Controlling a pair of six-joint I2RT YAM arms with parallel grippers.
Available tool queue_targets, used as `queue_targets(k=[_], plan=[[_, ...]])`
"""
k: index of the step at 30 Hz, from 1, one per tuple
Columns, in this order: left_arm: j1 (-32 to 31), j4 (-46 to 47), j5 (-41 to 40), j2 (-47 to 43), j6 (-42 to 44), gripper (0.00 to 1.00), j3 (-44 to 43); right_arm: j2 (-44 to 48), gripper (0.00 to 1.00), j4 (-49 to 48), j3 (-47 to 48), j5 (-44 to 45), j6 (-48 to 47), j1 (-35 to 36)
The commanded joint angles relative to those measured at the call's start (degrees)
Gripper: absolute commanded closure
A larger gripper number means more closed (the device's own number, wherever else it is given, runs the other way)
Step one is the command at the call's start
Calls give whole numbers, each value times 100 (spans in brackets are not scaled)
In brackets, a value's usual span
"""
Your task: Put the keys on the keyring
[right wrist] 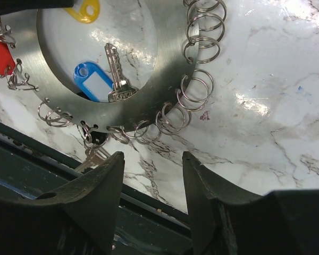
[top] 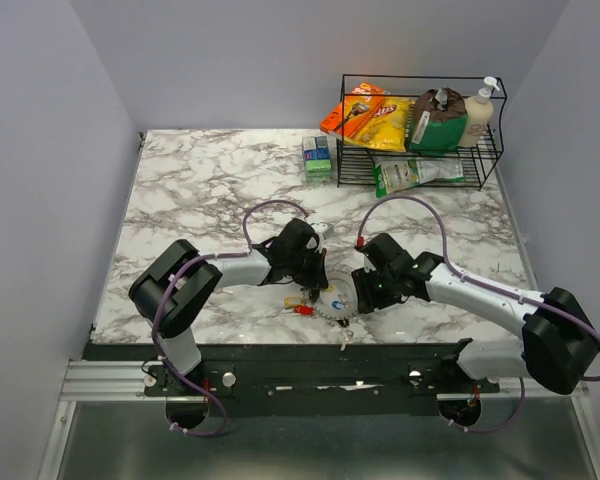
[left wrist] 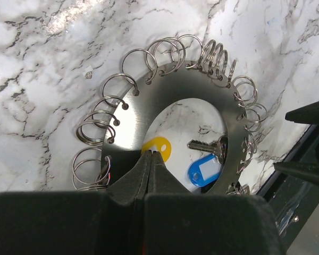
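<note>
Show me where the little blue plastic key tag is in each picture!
Top external: the blue plastic key tag is a tiny speck just below the middle.
Left wrist: low, right of centre, beside a yellow tag.
Right wrist: upper left, left of a silver key.
Shared landmark: the flat silver metal disc edged with wire loops; in both wrist views the tag lies inside its hole.

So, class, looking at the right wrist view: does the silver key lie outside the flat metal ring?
No, the silver key lies inside the opening of the flat metal ring, right next to the blue tag.
</note>
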State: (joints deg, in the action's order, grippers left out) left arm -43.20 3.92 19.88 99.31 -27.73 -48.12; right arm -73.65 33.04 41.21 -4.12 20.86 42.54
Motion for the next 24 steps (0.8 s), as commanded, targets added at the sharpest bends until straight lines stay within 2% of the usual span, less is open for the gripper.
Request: queue_targets(k=[1,12,14,24], plan=[[110,-717,-731,177,215,100,92,-106,44,-25,212,175,-117,114],[145,-630,-555,54,241,100,66,-624,48,115,607,568,-241,526],[145,-647,-546,45,250,100,22,-747,52,150,669,631,-223,562],[145,-612,-441,106,268,100,13,-853,55,124,502,580,-65,615]])
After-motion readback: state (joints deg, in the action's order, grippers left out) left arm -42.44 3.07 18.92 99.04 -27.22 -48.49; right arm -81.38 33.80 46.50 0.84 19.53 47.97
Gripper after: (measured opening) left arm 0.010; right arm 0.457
